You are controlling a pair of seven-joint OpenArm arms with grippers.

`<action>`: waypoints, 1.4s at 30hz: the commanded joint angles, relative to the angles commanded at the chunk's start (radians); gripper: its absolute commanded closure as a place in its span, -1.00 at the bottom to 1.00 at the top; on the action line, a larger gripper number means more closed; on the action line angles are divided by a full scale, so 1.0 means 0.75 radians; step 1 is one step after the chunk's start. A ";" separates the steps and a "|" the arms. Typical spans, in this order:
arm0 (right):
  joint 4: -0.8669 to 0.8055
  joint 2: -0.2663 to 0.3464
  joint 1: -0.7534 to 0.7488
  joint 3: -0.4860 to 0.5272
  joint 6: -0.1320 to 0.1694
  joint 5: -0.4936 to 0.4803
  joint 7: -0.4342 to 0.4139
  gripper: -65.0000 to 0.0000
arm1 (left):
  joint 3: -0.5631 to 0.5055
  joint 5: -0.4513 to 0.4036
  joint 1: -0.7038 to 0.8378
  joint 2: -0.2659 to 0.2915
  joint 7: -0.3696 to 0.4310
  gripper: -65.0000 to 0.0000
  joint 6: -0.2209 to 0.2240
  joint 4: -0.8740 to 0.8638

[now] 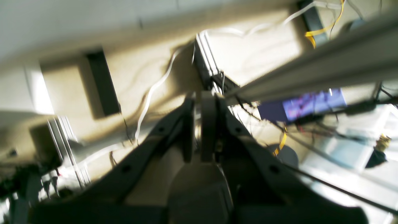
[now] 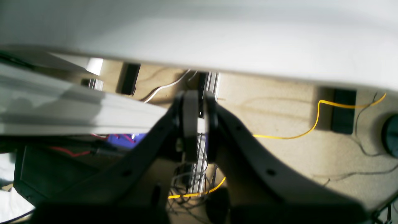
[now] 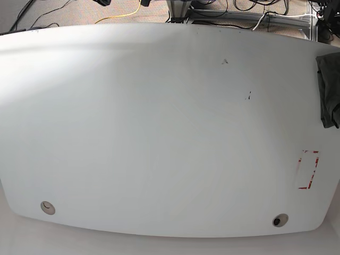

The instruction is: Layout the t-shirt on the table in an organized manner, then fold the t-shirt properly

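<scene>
Two round holes sit near the front edge of the table point(image 3: 159, 122), one point(image 3: 48, 207) at the left and one point(image 3: 279, 220) at the right, and between them we see only bare white tabletop in the base view. Moving right, we find a red dashed rectangle point(image 3: 308, 169) marked near the right edge. Above it the t-shirt point(image 3: 329, 90) lies bunched at the far right edge, partly cut off by the frame. Neither arm shows in that view. Our wrist cameras look under the table at carpet and a yellow cable point(image 2: 314, 124); the right claw point(image 2: 199, 124) and the left claw point(image 1: 202, 130) each look pinched narrow, holding nothing.
</scene>
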State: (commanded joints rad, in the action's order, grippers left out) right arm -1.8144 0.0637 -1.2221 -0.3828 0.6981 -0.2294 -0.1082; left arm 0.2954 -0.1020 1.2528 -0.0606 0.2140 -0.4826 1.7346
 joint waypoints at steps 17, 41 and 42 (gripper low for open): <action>0.849 0.063 0.391 0.027 0.000 0.147 -0.047 0.92 | -0.004 -0.010 -0.468 -0.006 -0.004 0.94 0.004 -0.706; 1.565 0.065 0.933 0.025 0.000 0.321 -0.049 0.91 | -0.025 -0.010 -1.146 -0.076 -0.004 0.93 0.141 -1.811; 1.592 0.065 0.953 0.025 0.000 0.321 -0.049 0.91 | -0.043 -0.010 -1.168 -0.084 -0.004 0.93 0.160 -1.845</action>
State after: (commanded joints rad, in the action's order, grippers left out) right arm -0.6206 0.1128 -0.5071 -0.3644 0.6981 0.0115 -0.1450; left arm 0.2631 -0.1097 0.3767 -0.1235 0.2110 -0.3629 0.3506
